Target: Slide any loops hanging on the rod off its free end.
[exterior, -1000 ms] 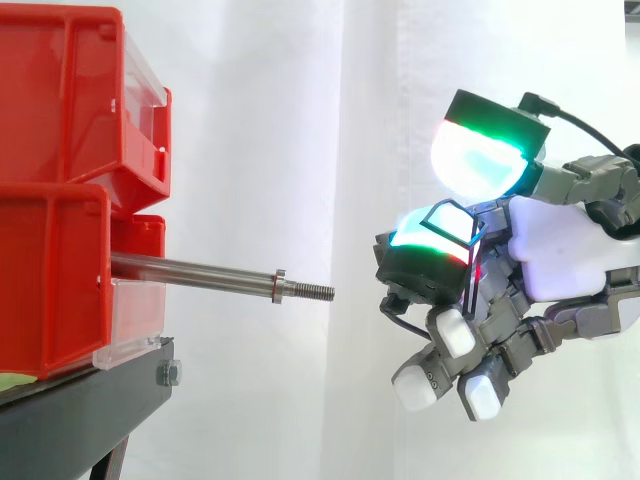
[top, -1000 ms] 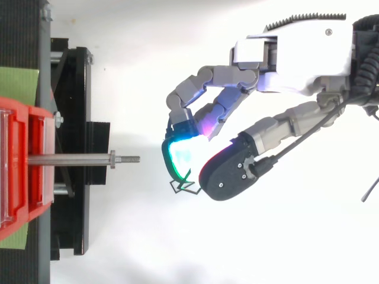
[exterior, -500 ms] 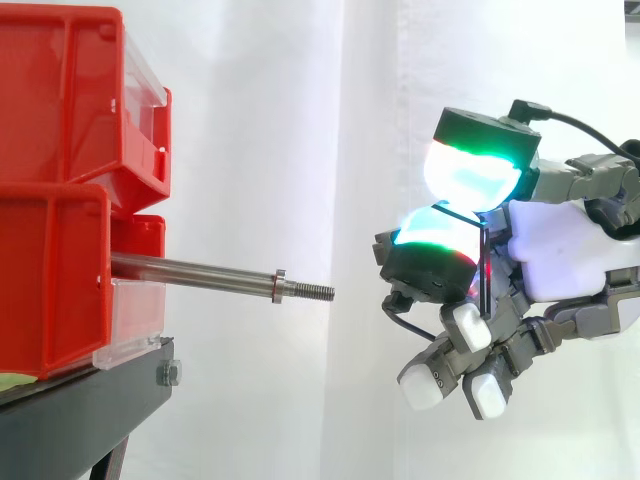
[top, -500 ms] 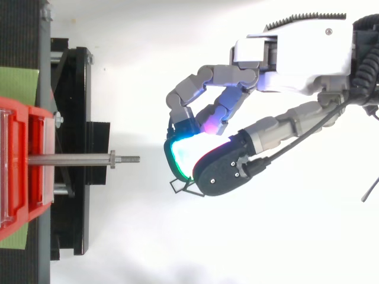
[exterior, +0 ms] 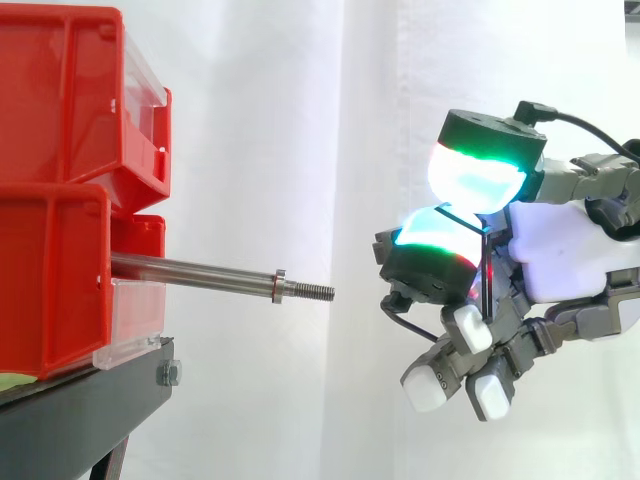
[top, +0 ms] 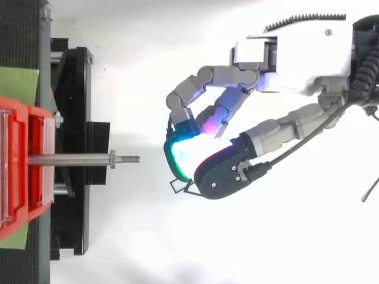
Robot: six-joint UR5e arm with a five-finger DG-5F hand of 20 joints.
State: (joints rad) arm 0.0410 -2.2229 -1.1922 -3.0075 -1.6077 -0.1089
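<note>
Black thin wire loop is pinched between my hand's curled glowing pads, closed tighter than a second ago. The bare steel rod stays well left of the fingertips.

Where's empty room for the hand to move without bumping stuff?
Free: the gap between the rod's threaded tip and the hand pinching a thin loop, plus above and below the rod. Crowded: the rod's root, by the red bins and black stand.
</note>
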